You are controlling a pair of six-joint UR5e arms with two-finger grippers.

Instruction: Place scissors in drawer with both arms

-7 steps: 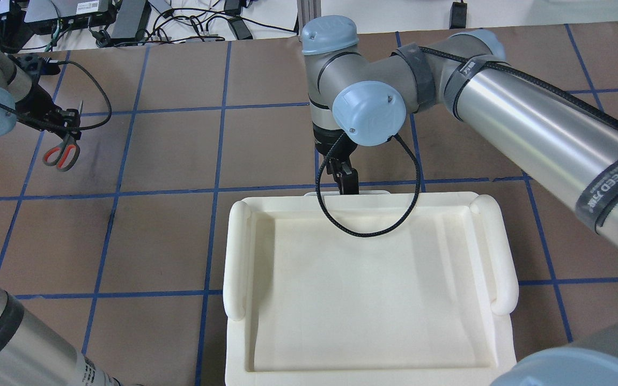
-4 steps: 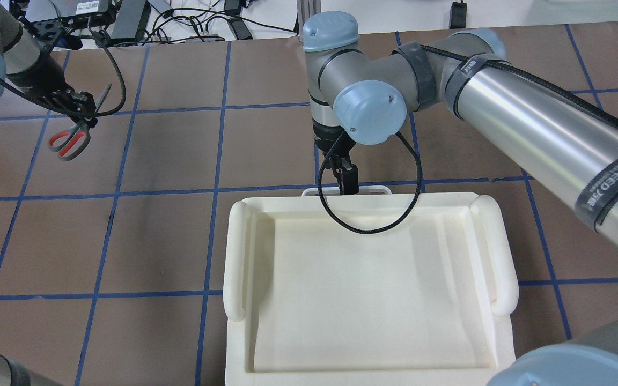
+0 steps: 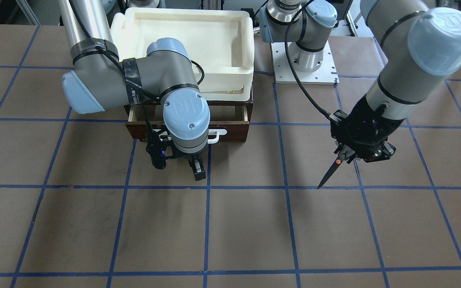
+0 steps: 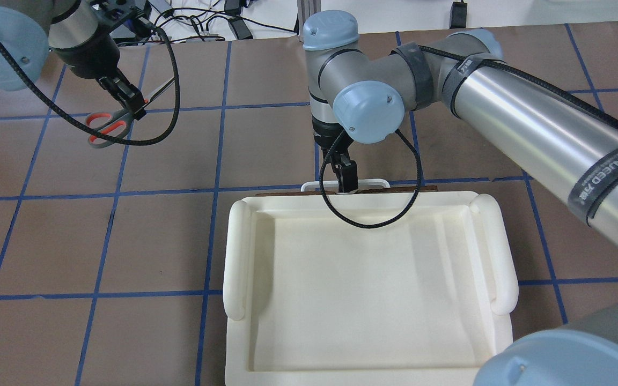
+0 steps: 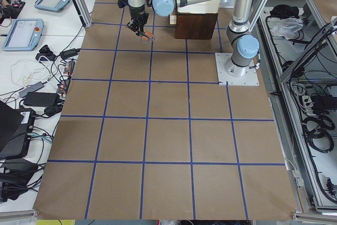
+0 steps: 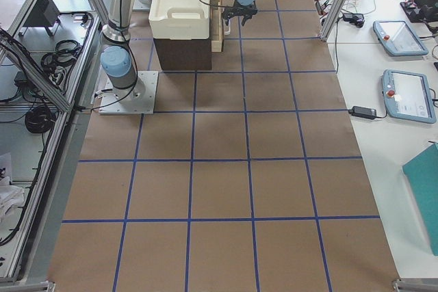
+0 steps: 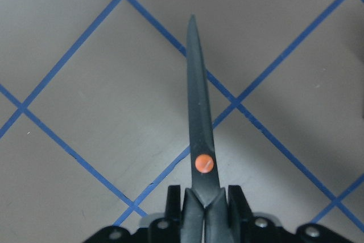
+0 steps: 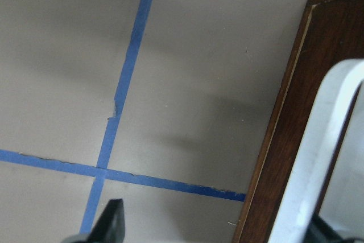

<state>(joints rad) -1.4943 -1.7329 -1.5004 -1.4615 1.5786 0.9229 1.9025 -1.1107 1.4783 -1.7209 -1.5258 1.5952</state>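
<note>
My left gripper (image 4: 133,106) is shut on the scissors (image 4: 106,127) near their pivot and holds them above the table at the far left. In the front view the dark blades (image 3: 328,176) point down at the table. The left wrist view shows the blades (image 7: 199,118) sticking out between the fingers (image 7: 236,204). My right gripper (image 4: 345,179) is open at the white handle (image 4: 344,186) of the dark-brown drawer (image 3: 230,130). In the right wrist view the handle (image 8: 318,157) lies between the fingers, far from the left one (image 8: 111,223). The drawer stands slightly open.
A white foam tray (image 4: 236,257) sits on top of the drawer's cabinet (image 6: 181,52), in front of the robot. The table is covered in brown paper with blue tape lines (image 3: 206,224). Cables and power bricks (image 4: 126,21) lie beyond the far edge.
My left arm has carried the scissors right and away from the robot, turning them. The drawer handle has slid out from under the tray and the brown drawer front now shows.
</note>
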